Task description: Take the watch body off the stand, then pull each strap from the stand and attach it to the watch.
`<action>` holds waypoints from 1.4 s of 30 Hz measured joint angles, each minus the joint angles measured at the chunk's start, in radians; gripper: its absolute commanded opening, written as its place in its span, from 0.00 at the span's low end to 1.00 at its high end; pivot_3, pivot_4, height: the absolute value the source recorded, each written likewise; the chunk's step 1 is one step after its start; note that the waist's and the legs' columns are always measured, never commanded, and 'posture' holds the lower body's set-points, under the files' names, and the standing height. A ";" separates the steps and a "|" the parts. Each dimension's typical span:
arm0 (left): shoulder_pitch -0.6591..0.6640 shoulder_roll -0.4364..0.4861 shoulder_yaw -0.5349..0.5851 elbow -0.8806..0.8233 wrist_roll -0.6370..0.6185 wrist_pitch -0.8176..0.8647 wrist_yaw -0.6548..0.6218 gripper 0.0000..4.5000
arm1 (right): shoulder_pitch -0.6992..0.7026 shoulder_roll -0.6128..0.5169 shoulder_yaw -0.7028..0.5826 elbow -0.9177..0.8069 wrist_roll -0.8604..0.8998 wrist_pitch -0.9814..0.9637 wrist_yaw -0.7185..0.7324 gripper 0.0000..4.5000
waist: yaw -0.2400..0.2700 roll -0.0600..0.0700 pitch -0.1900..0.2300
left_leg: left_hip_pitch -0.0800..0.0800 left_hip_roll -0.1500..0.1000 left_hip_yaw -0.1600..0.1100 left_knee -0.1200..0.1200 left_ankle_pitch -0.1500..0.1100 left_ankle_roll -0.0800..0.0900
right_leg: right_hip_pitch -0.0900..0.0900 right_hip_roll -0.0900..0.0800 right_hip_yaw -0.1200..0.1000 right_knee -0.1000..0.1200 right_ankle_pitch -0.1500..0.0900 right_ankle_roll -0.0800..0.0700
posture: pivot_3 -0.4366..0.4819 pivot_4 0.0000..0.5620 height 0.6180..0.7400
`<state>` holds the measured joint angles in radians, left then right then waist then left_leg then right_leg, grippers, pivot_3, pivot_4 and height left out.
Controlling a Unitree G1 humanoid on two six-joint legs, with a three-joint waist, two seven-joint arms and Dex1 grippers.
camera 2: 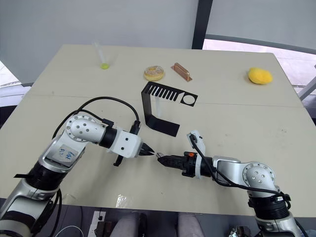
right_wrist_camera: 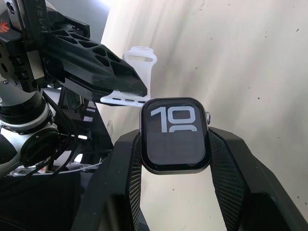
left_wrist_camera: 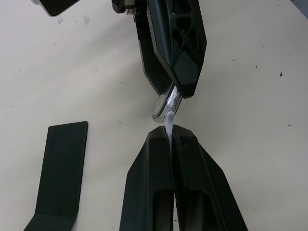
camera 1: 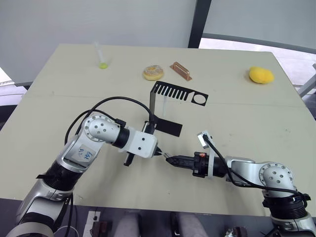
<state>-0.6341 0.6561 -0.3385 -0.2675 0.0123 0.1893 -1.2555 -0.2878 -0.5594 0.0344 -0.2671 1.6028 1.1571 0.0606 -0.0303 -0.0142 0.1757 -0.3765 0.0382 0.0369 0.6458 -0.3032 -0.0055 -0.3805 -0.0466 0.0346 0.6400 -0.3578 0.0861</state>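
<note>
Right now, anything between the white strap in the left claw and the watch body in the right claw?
Nothing visible: the narrow white holed strap in the left claw meets the edge of the black-screened, silver-rimmed watch body held by the right claw.

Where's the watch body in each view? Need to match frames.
Left eye view: silver-rimmed, black-screened watch body, tiny, centre, where the arms' tips meet.
Right eye view: same meeting point, below centre.
Left wrist view: silver edge just past the tips.
Right wrist view: screen facing the camera, clamped in the right end effector.
Shared landmark: left end effector pinching the white strap beside the watch.
</note>
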 measured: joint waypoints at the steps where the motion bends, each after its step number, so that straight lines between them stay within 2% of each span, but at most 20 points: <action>1: 0.000 -0.001 -0.001 0.000 0.002 0.001 0.001 0.00 | 0.000 0.000 0.000 0.000 0.000 0.000 -0.001 0.34 | 0.000 0.000 0.000 | 0.000 0.000 0.000 0.000 0.000 0.000 | 0.000 0.000 0.000 0.000 0.000 0.000 | 0.48 0.27 1.00; 42: 0.005 -0.056 -0.026 -0.006 0.085 0.046 0.044 0.00 | 0.000 0.001 -0.009 0.018 -0.004 0.000 -0.028 0.34 | 0.000 0.000 0.000 | 0.000 0.000 0.000 0.000 0.000 0.000 | 0.000 0.000 0.000 0.000 0.000 0.000 | 0.48 0.27 1.00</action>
<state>-0.6287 0.6003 -0.3640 -0.2739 0.0972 0.2350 -1.2118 -0.2873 -0.5585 0.0250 -0.2487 1.5993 1.1566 0.0328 -0.0299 -0.0143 0.1757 -0.3767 0.0382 0.0369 0.6458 -0.3032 -0.0055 -0.3805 -0.0465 0.0346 0.6397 -0.3577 0.0861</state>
